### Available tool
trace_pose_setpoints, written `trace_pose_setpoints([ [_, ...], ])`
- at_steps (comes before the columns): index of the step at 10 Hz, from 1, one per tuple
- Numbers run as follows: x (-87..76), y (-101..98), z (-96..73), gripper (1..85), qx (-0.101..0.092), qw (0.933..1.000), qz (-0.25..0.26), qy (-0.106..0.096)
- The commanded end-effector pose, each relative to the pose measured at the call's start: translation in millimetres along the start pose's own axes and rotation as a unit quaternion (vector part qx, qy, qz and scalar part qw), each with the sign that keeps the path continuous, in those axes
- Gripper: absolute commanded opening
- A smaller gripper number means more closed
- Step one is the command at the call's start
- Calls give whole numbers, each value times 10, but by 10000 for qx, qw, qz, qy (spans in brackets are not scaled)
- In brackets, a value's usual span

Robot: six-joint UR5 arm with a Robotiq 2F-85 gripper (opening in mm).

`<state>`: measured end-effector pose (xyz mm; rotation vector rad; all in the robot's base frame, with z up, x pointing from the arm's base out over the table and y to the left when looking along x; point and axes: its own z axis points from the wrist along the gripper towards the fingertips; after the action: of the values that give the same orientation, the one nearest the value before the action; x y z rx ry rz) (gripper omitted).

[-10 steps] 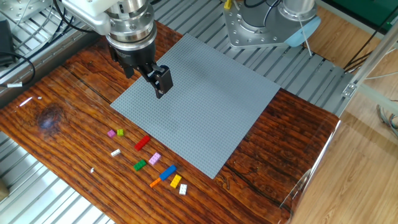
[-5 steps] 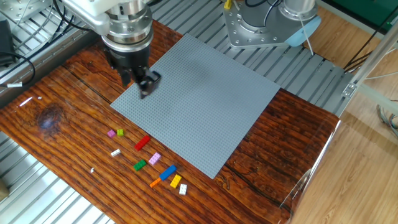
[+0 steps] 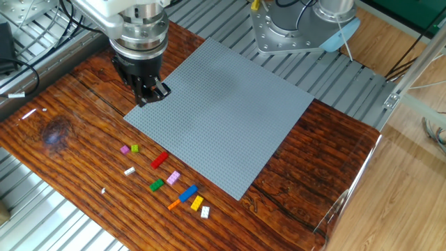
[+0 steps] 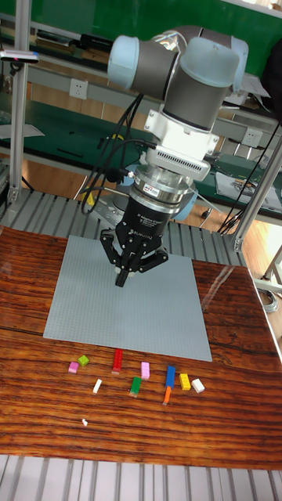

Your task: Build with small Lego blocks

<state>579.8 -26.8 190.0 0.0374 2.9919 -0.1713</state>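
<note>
While claw (image 3: 150, 95) hovers over baseplate (image 3: 230, 111), blocks (image 3: 167, 178) apart except blue and orange

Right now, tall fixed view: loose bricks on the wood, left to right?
magenta brick → lime brick → white brick → red brick → green brick → pink brick → orange brick → blue brick → yellow brick → white brick at the right end
</note>
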Motion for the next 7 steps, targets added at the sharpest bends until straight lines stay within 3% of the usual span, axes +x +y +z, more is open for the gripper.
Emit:
trace_pose_setpoints([
  [1,-18,20,6,10,-91,9999,5,-49],
  [5,-39,113,51,10,-396,9991,-69,-142],
  [6,-13,267,65,10,-660,9977,-60,-108],
  [7,6,405,87,10,-766,9970,27,-109],
])
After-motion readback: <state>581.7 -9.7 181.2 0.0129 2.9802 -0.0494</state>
